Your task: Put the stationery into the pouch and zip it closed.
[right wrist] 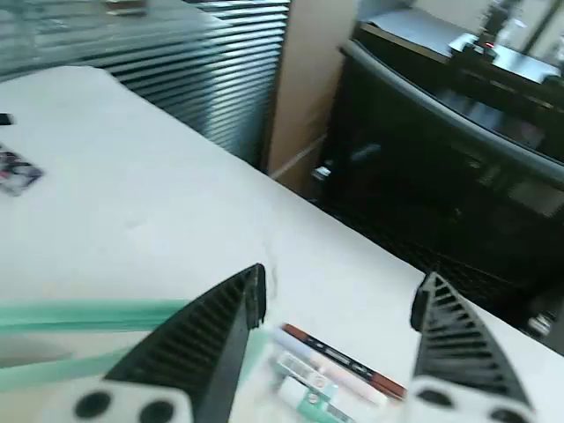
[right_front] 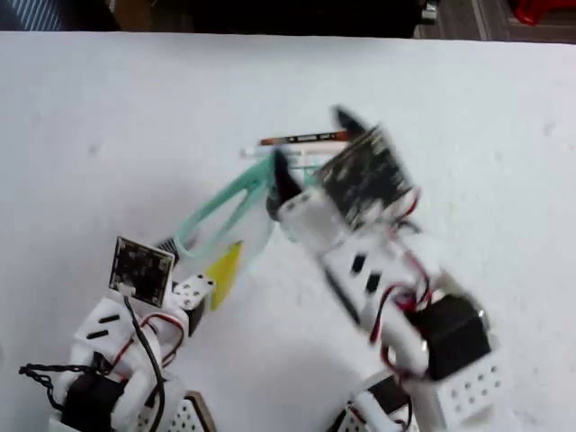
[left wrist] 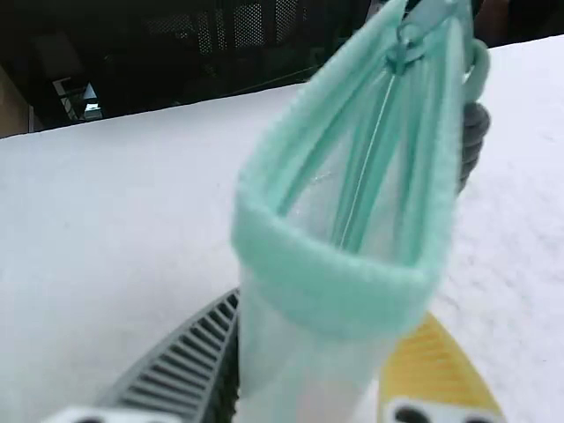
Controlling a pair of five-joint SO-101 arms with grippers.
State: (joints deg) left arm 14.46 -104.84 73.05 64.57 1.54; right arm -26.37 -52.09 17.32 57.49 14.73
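Mint-green and translucent, the pouch [right_front: 225,211] lies near the middle of the bench [right_front: 108,117] with its mouth gaping open. We see the left gripper [right_front: 200,256] with its jaws, one grey and one yellow, pinching the end of the pouch nearest the bench's near edge. The right gripper [right_front: 313,151] hangs at the pouch's far end, jaws spread wide above a brown pen [right_front: 304,139] and the pale pens [right wrist: 308,379] just beside it.

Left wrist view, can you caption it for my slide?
Left tool grips the mint-green see-through zip pouch, mouth open, white table behind.
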